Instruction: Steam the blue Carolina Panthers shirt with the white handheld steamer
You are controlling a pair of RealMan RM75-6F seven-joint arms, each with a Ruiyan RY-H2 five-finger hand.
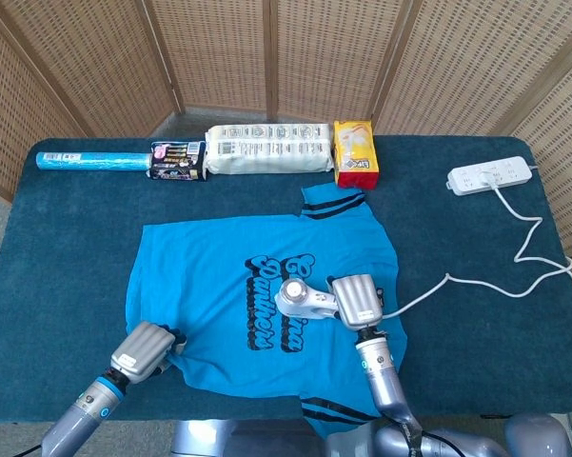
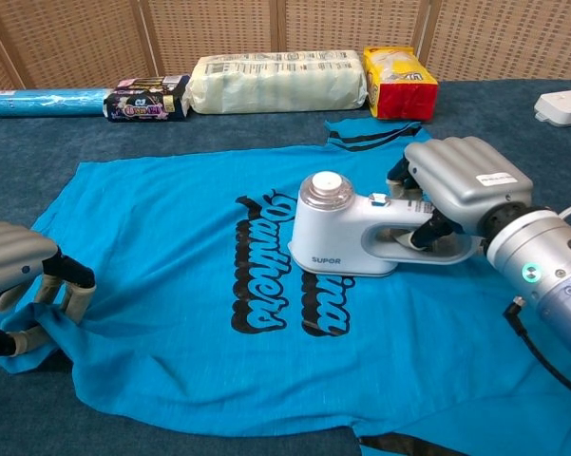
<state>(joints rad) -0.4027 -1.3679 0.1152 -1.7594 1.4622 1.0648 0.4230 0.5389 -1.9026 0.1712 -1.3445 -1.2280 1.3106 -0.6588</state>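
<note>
The blue Carolina Panthers shirt (image 1: 219,276) (image 2: 171,237) lies flat on the dark table, its black lettering facing up. The white handheld steamer (image 1: 303,299) (image 2: 347,237) rests on the lettering at the shirt's middle. My right hand (image 1: 359,301) (image 2: 461,185) grips the steamer's handle from the right side. My left hand (image 1: 145,350) (image 2: 24,280) holds the shirt's near left corner, with cloth bunched under its curled fingers. The steamer's cord (image 1: 428,290) trails off to the right.
A white power strip (image 1: 490,175) (image 2: 562,103) sits at the far right with its cable looping over the table (image 1: 67,267). Along the back edge lie a blue roll (image 1: 90,162), a dark packet (image 1: 176,161), a long white package (image 1: 266,149) and a yellow-red box (image 1: 354,151).
</note>
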